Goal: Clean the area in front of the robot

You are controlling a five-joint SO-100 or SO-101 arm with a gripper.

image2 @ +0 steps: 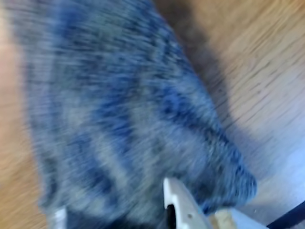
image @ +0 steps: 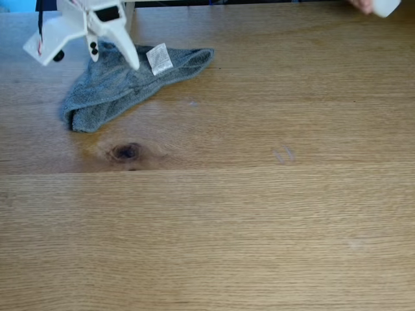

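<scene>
The area in front of the robot is a light oak tabletop (image: 259,227) with a dark knot (image: 126,152) and faint whitish smudges (image: 283,154). The white robot arm (image: 71,26) reaches in from the top left of the fixed view. Its gripper (image: 115,57) hangs over the back part of a crumpled grey terry cloth (image: 117,87) with a white label (image: 159,58). In the wrist view the blurred cloth (image2: 133,119) lies close below the gripper (image2: 112,217). One white finger (image2: 178,205) and the other finger's tip stand wide apart, open.
A person's hand (image: 363,5) with a white object (image: 387,6) shows at the top right edge of the fixed view. Bare wood stretches across the middle and front of the table.
</scene>
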